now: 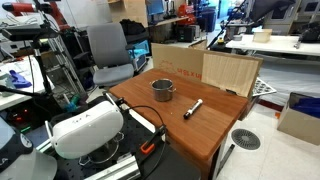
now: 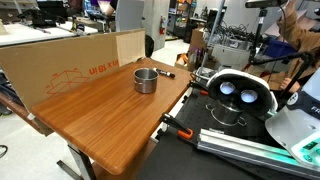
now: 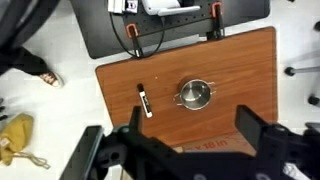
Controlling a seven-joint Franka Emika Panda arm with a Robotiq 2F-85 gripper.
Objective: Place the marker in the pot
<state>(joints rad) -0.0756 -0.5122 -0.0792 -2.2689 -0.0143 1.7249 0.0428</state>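
On the wooden table the marker lies near the pot. It looks light, stiff and rollable, so I'd pinch mid-barrel. My gripper hangs spread, empty.

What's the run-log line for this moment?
stage: marker not yet grasped | claw: open, empty, above table | marker: lying on table, apart from pot | pot: upright, no marker inside

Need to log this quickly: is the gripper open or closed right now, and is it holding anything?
Gripper: open, jaws wide apart, holding nothing. The marker lies on the table beside the pot.
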